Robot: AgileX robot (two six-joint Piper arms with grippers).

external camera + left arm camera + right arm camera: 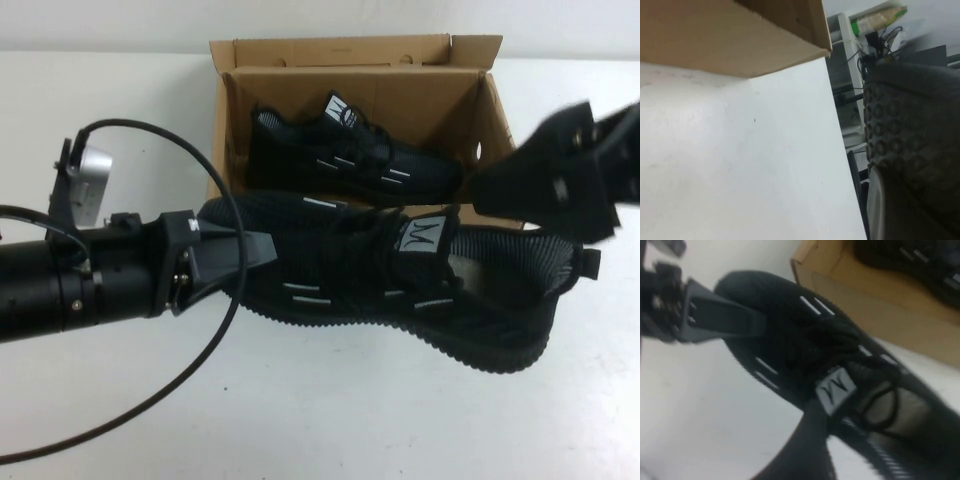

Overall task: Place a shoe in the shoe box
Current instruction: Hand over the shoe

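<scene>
A black mesh lace-up sneaker [400, 275] with silver dashes and a toothed sole hangs just before the brown corrugated cardboard shoe box [455, 95], which holds its look-alike twin [350, 150]. The left gripper [262, 250] reaches level from the left, clamped on the toe. The right gripper [490, 190], blurred, apparently gapes open near the heel
</scene>
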